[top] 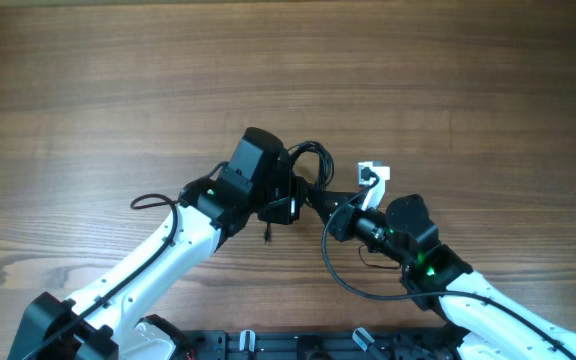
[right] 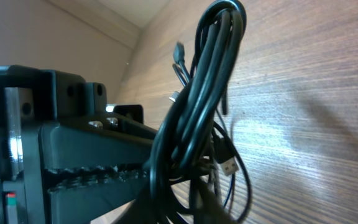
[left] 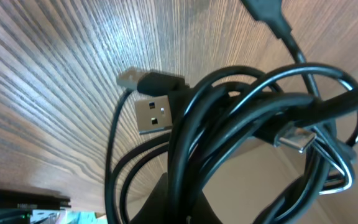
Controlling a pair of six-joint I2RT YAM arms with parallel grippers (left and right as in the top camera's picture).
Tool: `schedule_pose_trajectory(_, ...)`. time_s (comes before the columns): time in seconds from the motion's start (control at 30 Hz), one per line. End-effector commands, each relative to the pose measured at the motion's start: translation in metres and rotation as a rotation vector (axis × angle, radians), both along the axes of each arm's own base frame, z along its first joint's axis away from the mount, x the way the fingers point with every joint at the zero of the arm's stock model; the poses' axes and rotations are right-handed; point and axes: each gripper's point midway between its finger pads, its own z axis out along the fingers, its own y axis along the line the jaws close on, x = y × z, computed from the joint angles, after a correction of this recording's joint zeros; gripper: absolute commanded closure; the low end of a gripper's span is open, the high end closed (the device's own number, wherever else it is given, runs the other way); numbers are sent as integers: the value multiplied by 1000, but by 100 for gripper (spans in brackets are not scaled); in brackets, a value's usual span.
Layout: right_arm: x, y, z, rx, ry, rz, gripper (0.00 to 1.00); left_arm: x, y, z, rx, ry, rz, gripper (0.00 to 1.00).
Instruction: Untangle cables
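The cables (top: 310, 160) form a dark knotted bundle hanging just above the wooden table, between my two grippers. My left gripper (top: 290, 200) is shut on the bundle from the left. In the left wrist view the cables (left: 229, 112) rise out of the left gripper (left: 185, 211), with a USB plug (left: 153, 116) and a small silver plug (left: 294, 138) showing. My right gripper (top: 320, 203) meets the bundle from the right. In the right wrist view the right gripper (right: 191, 205) is closed around the strands of the cables (right: 210, 74), and a USB plug (right: 229, 165) dangles beside it.
The wooden table (top: 118, 80) stretches wide at the back and left. The right arm's thick black cable (top: 333, 265) loops onto the table in front of it. A thin black lead (top: 153, 200) curls beside the left arm. A black rail (top: 298, 345) runs along the front edge.
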Motion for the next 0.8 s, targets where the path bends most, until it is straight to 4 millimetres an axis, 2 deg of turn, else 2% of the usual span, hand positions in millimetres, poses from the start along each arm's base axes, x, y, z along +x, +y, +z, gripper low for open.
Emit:
schedule_pose_trajectory(0.0, 16, -22, -19, -81, 68, -160, 94, -12, -9, 5, -50, 43, -17, 96)
schedule_pose_trajectory(0.13, 21, -53, -48, -216, 125, -309, 95, -5, -1, 26, -60, -60, -48, 96)
schedule_pose_trajectory(0.3, 33, -79, -51, -285, 99, -453, 95, -4, 11, 53, -11, -281, -185, 96)
schedule_pose_trajectory(0.43, 37, -90, -52, -291, 104, -501, 95, -8, 35, 62, 77, -393, -269, 96)
schedule_pose_trajectory(0.63, 47, -118, -51, -290, 125, -589, 95, 10, 89, 78, 183, -519, -226, 96)
schedule_pose_trajectory(0.73, 47, -115, -41, -238, 120, -559, 95, 17, 108, 81, 219, -544, -195, 96)
schedule_pose_trajectory(0.77, 46, -109, -37, -213, 116, -523, 90, 20, 115, 81, 226, -541, -173, 96)
